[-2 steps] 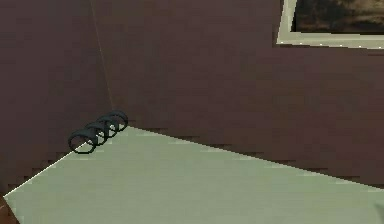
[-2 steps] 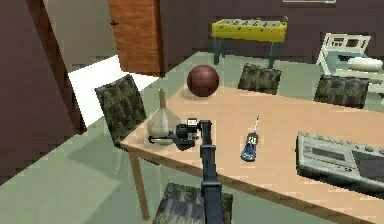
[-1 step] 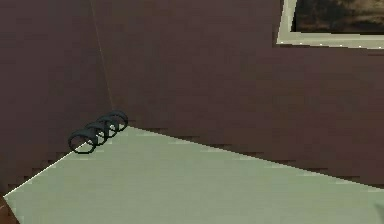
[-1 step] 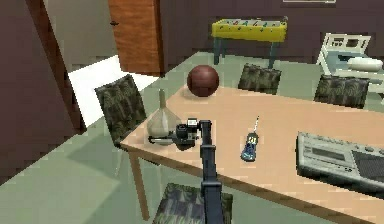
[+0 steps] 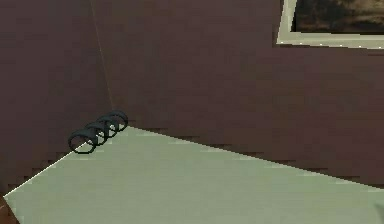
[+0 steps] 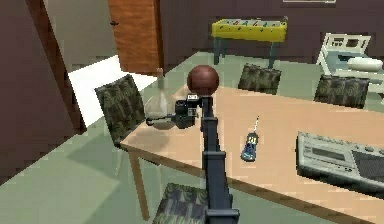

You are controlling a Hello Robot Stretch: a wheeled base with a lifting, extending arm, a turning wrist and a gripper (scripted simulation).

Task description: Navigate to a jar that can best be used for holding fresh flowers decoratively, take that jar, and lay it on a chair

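A pale, see-through jar [image 6: 160, 97] with a narrow neck stands at the left end of a wooden table [image 6: 280, 125] in the arm side view. My arm [image 6: 214, 165] rises over the table from the bottom edge. The gripper [image 6: 153, 121] points left, right by the jar's base, and I cannot tell whether it holds anything. A chair [image 6: 122, 102] with a mottled green cushion stands just past the table's left end. Another chair [image 6: 186, 205] is at the near edge.
On the table lie a brown ball [image 6: 205, 78], a small blue handheld radio [image 6: 250, 146] and a grey device [image 6: 340, 160]. Two more chairs [image 6: 258, 78] [image 6: 341, 91] line the far side, with a yellow foosball table [image 6: 248, 30] beyond. The forward view has dark walls, black rings [image 5: 97, 133] on the floor and a framed picture [image 5: 335, 25].
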